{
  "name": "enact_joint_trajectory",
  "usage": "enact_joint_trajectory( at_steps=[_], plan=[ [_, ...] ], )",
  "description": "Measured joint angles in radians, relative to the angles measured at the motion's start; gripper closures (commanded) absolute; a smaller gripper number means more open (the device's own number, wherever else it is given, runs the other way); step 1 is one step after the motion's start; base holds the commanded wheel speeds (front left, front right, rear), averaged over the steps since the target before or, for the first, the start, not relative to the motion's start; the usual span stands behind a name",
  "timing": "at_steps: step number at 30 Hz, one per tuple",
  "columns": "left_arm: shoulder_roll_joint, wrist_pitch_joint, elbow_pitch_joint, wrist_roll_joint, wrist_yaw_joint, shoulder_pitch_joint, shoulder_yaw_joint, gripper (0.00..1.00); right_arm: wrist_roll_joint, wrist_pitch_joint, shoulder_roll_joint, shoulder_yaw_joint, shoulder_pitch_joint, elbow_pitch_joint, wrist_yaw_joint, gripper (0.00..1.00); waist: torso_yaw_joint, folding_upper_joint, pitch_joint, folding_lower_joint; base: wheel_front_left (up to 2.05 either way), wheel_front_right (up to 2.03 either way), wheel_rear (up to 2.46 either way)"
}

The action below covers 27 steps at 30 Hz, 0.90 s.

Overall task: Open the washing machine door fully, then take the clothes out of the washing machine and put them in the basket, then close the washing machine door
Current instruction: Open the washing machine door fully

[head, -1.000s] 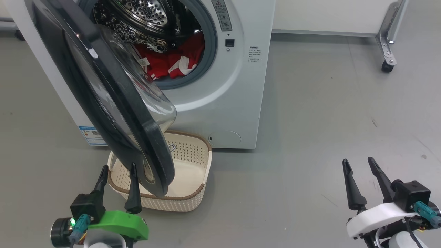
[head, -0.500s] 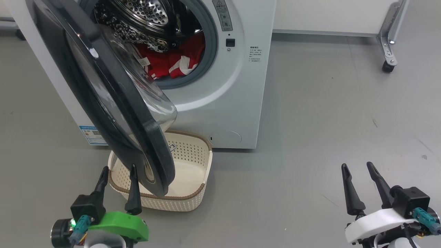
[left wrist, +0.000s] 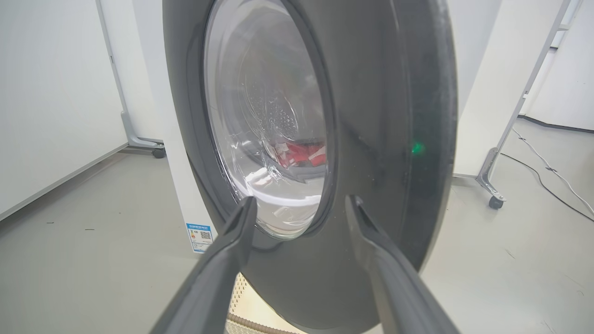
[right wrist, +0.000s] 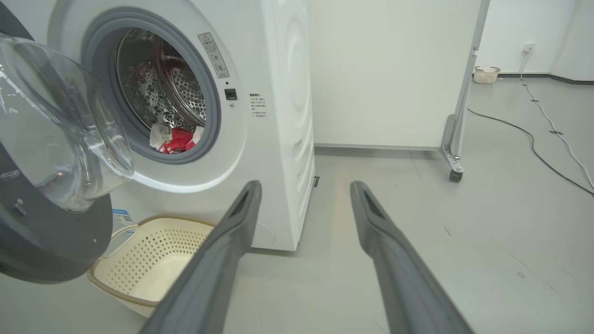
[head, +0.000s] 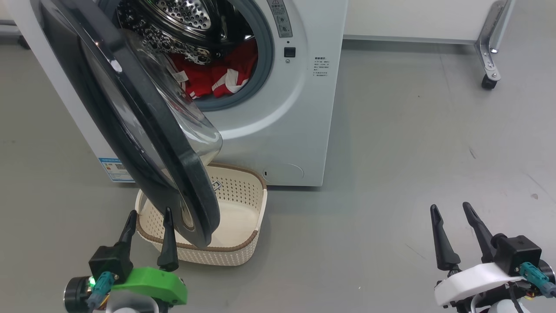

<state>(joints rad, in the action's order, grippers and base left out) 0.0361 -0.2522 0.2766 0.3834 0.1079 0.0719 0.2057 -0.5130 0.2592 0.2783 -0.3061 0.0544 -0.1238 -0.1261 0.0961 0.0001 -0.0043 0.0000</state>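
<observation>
My left tool (head: 150, 211) and right tool (head: 450, 206) are both spread wide, empty. The washing machine door (head: 143, 139) hangs half-open over the basket (head: 208, 256). It's rigid, glossy, probably slippery, so I'd push the black rim's free edge. Clothes (head: 208, 80) sit soft in the drum (head: 182, 17).

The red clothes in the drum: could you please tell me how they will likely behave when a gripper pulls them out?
The clothes lie crumpled and folded, so they are probably floppy and would drape from a grip. They look thin, so likely light. Bunched together, one may drag another along over the grey rubber ring.
</observation>
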Motion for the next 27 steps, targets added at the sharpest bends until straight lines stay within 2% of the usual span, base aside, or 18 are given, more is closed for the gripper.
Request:
enact_joint_trajectory(
  at_steps=[1, 2, 4, 15, 27],
  plan=[
    [0.000, 0.000, 0.000, 0.000, 0.000, 0.000, 0.000, 0.00, 0.005, 0.000, 0.000, 0.000, 0.000, 0.000, 0.000, 0.00, 0.000, 0.0000, 0.000, 0.0000, 0.00, 0.00, 0.00],
    [0.000, 0.000, 0.000, 0.000, 0.000, 0.000, 0.000, 0.14, 0.005, 0.000, -0.001, 0.001, 0.000, 0.001, 0.000, 0.00, 0.000, 0.0000, 0.000, 0.0001, 0.00, 0.00, 0.00],
    [0.000, 0.000, 0.000, 0.000, 0.000, 0.000, 0.000, 1.00, 0.006, 0.000, -0.002, 0.001, 0.001, 0.003, 0.000, 0.00, -0.001, 0.0000, 0.001, 0.0000, 0.00, 0.00, 0.00],
    [0.000, 0.000, -0.007, 0.000, -0.009, 0.000, -0.002, 1.00, 0.014, 0.000, -0.011, 0.006, 0.014, 0.006, 0.000, 0.00, 0.001, 0.0000, 0.000, 0.0000, 0.00, 0.00, 0.00],
    [0.000, 0.000, -0.145, -0.006, -0.025, 0.069, -0.061, 1.00, 0.026, 0.000, -0.013, 0.013, 0.014, 0.012, 0.000, 0.00, 0.004, 0.0000, -0.003, 0.0000, 0.00, 0.00, 0.00]
  ],
)
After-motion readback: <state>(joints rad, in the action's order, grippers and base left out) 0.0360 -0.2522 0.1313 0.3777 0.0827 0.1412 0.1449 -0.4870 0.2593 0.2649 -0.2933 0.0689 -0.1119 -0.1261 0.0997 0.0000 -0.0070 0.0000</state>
